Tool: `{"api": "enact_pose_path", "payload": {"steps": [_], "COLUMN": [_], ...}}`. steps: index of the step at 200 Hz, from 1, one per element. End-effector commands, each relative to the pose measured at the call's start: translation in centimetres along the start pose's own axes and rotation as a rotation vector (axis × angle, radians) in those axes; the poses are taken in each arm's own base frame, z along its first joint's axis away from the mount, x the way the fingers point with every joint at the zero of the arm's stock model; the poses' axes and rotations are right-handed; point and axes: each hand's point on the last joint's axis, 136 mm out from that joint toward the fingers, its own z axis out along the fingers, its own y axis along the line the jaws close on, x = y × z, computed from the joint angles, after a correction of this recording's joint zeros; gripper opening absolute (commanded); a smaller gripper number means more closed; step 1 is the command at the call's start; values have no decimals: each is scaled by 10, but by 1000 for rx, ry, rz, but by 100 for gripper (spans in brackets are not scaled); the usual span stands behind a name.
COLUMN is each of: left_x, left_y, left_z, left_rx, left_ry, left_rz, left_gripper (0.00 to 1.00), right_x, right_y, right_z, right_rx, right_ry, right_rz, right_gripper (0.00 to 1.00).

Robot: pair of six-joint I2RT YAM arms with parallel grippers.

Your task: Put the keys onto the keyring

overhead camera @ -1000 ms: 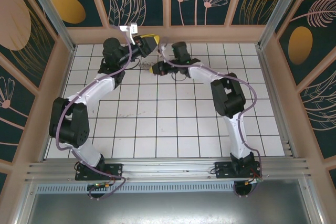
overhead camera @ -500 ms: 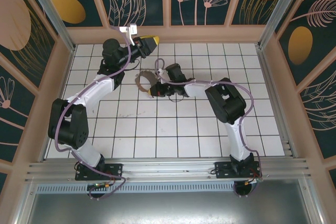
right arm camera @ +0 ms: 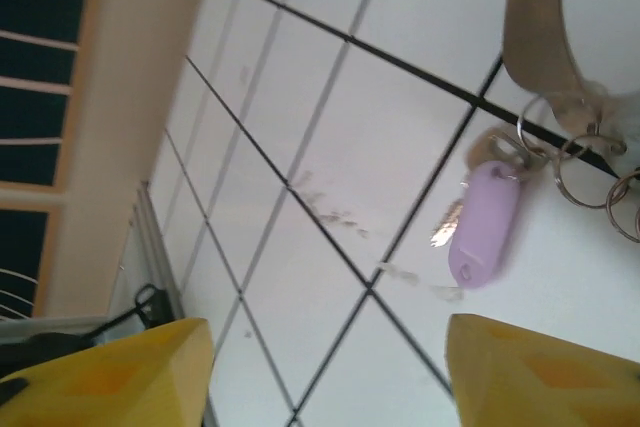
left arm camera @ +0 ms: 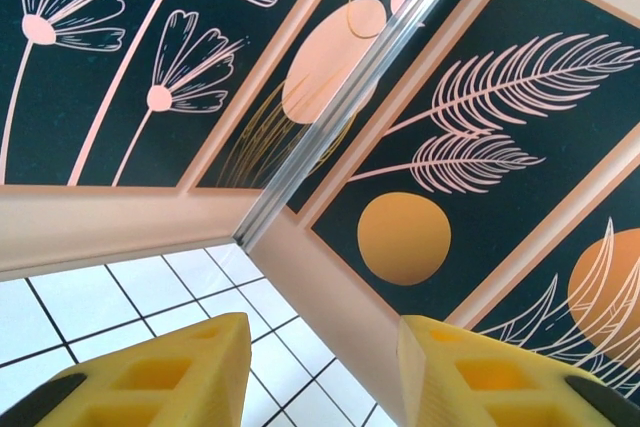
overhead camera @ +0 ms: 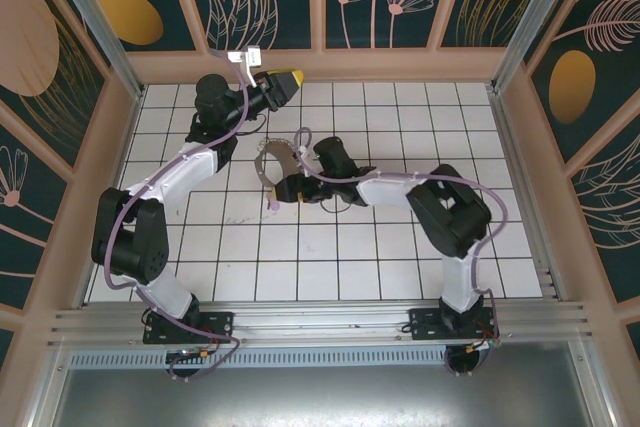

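The keyring (overhead camera: 267, 159) lies on the white tiles as a grey-brown loop (right arm camera: 535, 37) with small metal rings (right arm camera: 590, 162) at one end. A key with a pale lilac tag (right arm camera: 483, 222) rests flat on the tiles, its top end against those rings; I cannot tell whether it is threaded on. From above, the key (overhead camera: 275, 204) lies just nearer than the loop. My right gripper (overhead camera: 288, 187) hovers beside both, open (right arm camera: 330, 377), with bare tile between its yellow fingers. My left gripper (overhead camera: 297, 77) is raised by the back wall, open (left arm camera: 325, 367) and holding nothing.
Patterned walls and wooden rails (overhead camera: 320, 65) enclose the tiled floor (overhead camera: 330, 247). The right forearm (overhead camera: 390, 187) stretches across the middle tiles with purple cable along it. An aluminium corner post (left arm camera: 340, 107) rises ahead of the left gripper.
The right gripper came away from the left gripper, moved nearer over the tiles, and opened. The keyring and key it carried now lie on the floor. The left arm stayed put.
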Motion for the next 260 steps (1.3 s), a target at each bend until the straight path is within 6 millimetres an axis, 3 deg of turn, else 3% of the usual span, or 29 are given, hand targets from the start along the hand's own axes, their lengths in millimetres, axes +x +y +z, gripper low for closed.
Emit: {"api": "enact_pose_path", "payload": {"steps": [1,18,29,36,51,54,57,99,132,165,194,218,260], "left_x": [-10,-10,-8,-7,-5,-3,-3,-2,-4,-7,2,17,53], "left_y": [-18,-21,-22,-22,-19,-19,-18,7,34,50,75,95,130], "left_z": [-8,-11,-13,-15,-19,-21,-22,-46,-88,-140,-178,-209,-265], "left_rx": [46,44,39,27,-6,-12,-21,-229,-452,-666,-815,-895,-1031], "left_ry": [-17,-13,-5,-1,6,11,10,-26,-146,-251,-263,-256,-260], "left_rz": [24,32,40,48,68,70,76,166,320,523,588,593,579], "left_gripper": [43,48,53,62,83,95,98,99,99,99,99,99,99], "right_x": [-25,-31,-36,-41,-51,-51,-58,-99,-116,-117,-99,-75,-56], "right_y": [14,8,2,-3,-4,-2,-8,-24,-69,-104,-129,-159,-175], "right_z": [-35,-58,-74,-85,-109,-111,-122,-207,-274,-347,-397,-409,-407], "right_rx": [1,42,69,88,111,116,134,317,523,684,834,1004,1080], "right_ry": [-100,-136,-165,-187,-233,-235,-259,-430,-592,-815,-1050,-1029,-1025], "right_rz": [-68,-73,-68,-62,-67,-74,-69,-94,-19,42,33,15,-71], "right_gripper": [70,83,86,95,99,99,99,99,99,99,99,99,99]}}
